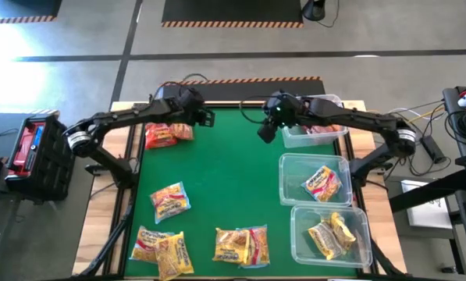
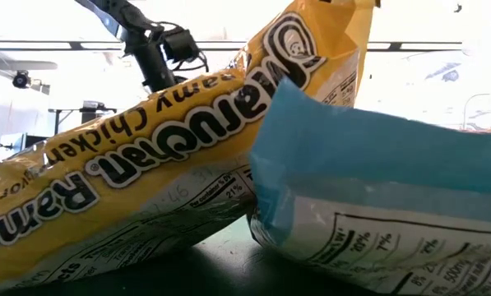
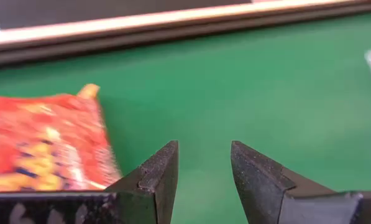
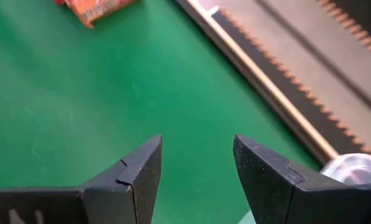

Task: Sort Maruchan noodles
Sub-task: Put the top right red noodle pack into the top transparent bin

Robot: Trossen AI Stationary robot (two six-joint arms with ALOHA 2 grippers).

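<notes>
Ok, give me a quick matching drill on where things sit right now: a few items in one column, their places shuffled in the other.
Items:
1. red noodle packets
2. left gripper
3. right gripper
4. blue-and-white packet

Places:
A. empty, jaws apart, beside the far bin
B. near edge of the green mat, against yellow packets
C. far left corner of the mat
D. empty, jaws apart, just right of the red packets

Pairs: 1-C, 2-D, 3-A, 4-B

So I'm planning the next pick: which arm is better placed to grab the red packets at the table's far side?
Left. The left gripper is open right beside the red packets, while the right gripper, also open, sits farther off by the far bin.
</notes>
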